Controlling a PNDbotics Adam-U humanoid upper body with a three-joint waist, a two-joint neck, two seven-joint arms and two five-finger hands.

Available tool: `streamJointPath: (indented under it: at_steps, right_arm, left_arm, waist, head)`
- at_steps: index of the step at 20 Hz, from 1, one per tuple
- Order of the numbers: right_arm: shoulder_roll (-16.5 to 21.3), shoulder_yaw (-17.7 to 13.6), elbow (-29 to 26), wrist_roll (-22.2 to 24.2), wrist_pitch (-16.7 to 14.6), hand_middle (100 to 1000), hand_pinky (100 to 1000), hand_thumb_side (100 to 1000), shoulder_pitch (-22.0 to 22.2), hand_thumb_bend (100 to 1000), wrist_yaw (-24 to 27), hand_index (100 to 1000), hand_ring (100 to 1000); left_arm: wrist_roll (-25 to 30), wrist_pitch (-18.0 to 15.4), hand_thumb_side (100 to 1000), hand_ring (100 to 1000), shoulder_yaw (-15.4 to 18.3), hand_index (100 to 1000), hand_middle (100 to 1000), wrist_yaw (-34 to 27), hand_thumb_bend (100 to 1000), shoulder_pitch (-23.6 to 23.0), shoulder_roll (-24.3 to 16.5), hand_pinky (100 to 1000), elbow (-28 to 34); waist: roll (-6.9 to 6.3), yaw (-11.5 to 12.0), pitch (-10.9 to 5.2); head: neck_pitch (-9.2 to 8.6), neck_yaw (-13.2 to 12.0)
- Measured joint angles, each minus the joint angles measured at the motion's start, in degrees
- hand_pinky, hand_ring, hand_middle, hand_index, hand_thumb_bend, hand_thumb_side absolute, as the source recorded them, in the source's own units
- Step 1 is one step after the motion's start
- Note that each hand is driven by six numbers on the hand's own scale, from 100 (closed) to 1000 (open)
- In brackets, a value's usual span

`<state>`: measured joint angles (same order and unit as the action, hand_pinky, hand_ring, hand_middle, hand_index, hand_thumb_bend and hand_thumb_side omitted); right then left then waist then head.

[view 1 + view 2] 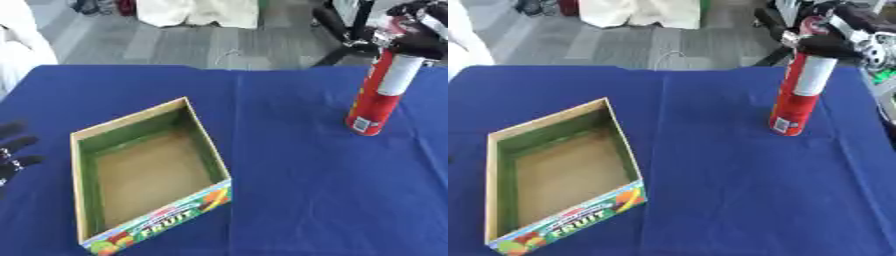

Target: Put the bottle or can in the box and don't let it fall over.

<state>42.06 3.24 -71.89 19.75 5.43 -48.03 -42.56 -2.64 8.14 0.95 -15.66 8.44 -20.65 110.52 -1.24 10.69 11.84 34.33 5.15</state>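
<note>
— Nearest us, what's that?
— Fruit box (149,175), open, on the blue counter (306,190).
— And the can (381,92)?
— Upright, well right of it — right hand (418,35) fingers open round its top. Left hand (13,150) idles, fingers apart.

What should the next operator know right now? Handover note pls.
Right hand: open round the top of the red can, which stands upright on the blue table, far right.
Left hand: idle, open, at the left edge.
Box: empty, open top, near left.
Done: right hand brought to the can.
Left: grasp the can, carry it over to the box and set it down upright inside.
</note>
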Motion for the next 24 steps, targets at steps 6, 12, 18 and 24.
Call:
streamJointPath:
  at_steps: [6, 12, 18, 24]
  right_arm:
    - [0.01, -0.02, 0.00, 0.48, 0.06, 825, 752, 748, 0.14, 517, 0.14, 907, 813]
    - [0.02, -0.04, 0.00, 1.77, 0.36, 811, 604, 503, 0.13, 439, 0.53, 907, 746]
    - [0.06, -0.12, -0.03, 2.85, 0.34, 802, 523, 366, 0.10, 379, 0.47, 888, 710]
    - [0.04, -0.39, -0.05, 2.72, 0.57, 768, 449, 328, 0.11, 298, 1.44, 867, 651]
  left_arm:
    - [-0.04, 0.04, 921, 828, 0.00, 765, 844, 0.00, 199, 0.00, 0.00, 709, 0.00]
    - [-0.08, 0.08, 920, 829, 0.01, 764, 843, -0.01, 199, 0.01, 0.00, 710, 0.00]
    - [-0.12, 0.12, 922, 829, 0.01, 761, 841, -0.02, 200, 0.01, 0.00, 710, 0.00]
    - [-0.18, 0.18, 922, 830, 0.01, 760, 839, -0.03, 200, 0.03, 0.01, 711, 0.00]
  waist:
    - [0.07, 0.02, 0.00]
    - [0.29, 0.07, 0.00]
    - [0.36, 0.22, 0.01]
    - [0.37, 0.29, 0.15]
  head:
    - [-0.14, -0.02]
    - [-0.15, -0.04]
    - [-0.16, -0.04]
    - [-0.18, -0.05]
